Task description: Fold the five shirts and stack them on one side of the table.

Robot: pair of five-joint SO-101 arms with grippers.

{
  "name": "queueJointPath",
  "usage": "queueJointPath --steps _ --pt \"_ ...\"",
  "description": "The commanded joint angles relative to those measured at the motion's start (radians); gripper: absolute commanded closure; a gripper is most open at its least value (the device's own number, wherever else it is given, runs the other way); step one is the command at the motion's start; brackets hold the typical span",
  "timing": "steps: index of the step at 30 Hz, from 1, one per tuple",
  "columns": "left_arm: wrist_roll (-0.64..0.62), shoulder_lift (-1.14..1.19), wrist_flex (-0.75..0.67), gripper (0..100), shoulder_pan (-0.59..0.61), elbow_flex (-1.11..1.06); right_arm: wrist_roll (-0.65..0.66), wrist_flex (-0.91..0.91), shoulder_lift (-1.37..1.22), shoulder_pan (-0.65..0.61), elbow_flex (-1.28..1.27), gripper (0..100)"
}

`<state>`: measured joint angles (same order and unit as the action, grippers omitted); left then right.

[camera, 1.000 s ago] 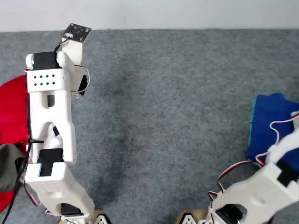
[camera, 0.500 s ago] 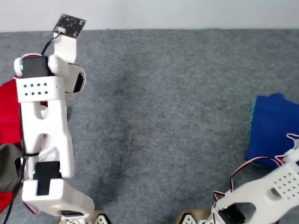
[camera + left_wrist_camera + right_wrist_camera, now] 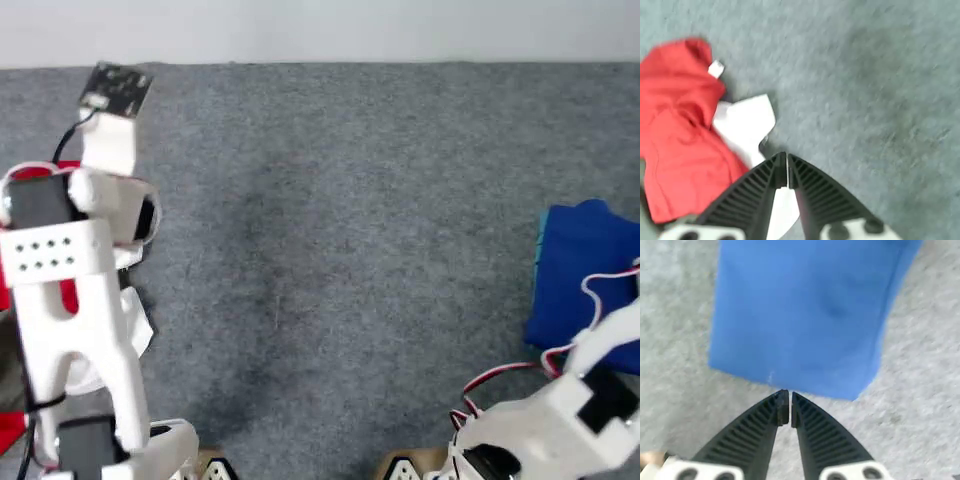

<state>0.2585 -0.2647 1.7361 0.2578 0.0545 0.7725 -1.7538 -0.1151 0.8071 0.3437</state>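
Left arm [image 3: 70, 300]: rises from its base at 7 o'clock in the high view and stretches along the edge toward 10 o'clock, wrist foremost. Right arm [image 3: 560, 425]: folded low at 5 o'clock, its forearm angled toward 3 o'clock. Left jaws and right jaws: each pair pressed together at the tips, gripping nothing, pointing downward.

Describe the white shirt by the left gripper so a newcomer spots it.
On the grey table, find the left gripper. The white shirt lies just beyond its tips, against the red shirt; it is the one pale piece beside that red.
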Motion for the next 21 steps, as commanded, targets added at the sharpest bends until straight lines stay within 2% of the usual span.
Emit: queueJointPath --steps 1,8,13,18,21 --pt "0.107 -0.071 0.017 98 0.129 -0.076 -0.015 -0.041 0.191 -0.01 -0.157 99.0" --pt "0.288 -0.077 0.011 83 0.422 -0.151 -0.015 -0.036 0.377 -0.013 -0.416 99.0" --pt "0.427 -0.068 -0.002 81 0.549 -0.173 -0.015 -0.036 0.443 -0.013 -0.516 99.0" --pt "0.473 -0.068 -0.157 81 0.644 -0.286 -0.015 -0.036 0.475 -0.013 -0.555 99.0" --pt "0.508 -0.068 -0.249 81 0.66 -0.386 -0.018 -0.036 0.483 -0.013 -0.56 99.0"
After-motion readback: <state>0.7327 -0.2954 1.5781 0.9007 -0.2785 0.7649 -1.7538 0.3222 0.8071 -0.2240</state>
